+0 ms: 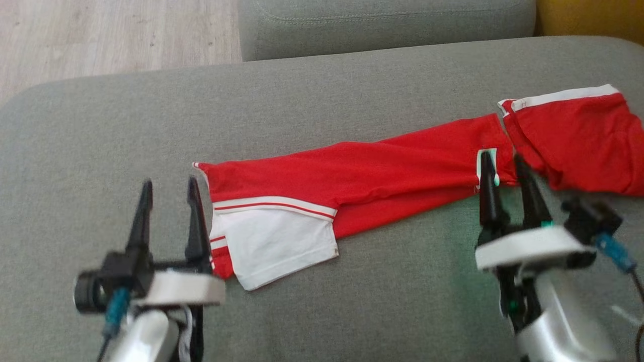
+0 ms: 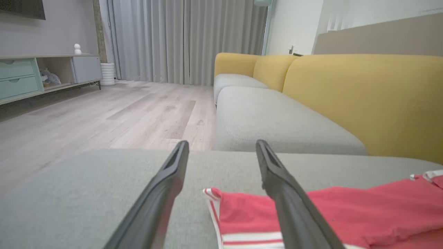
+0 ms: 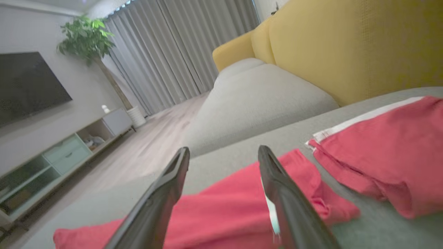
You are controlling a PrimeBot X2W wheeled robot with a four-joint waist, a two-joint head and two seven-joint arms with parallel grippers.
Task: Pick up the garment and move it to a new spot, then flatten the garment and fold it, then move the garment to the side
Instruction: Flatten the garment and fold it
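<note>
Grey sofa cushion (image 1: 352, 90) | red garment (image 1: 382, 166) lies stretched left-to-right, white-banded end at left | left gripper (image 1: 170, 183) fingers apart beside that end | right gripper (image 1: 503, 158) fingers apart at its near edge

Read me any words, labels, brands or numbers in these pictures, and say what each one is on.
No text can be read anywhere.
The red garment has a pale tag by the right pincer: too blurred to read.
</note>
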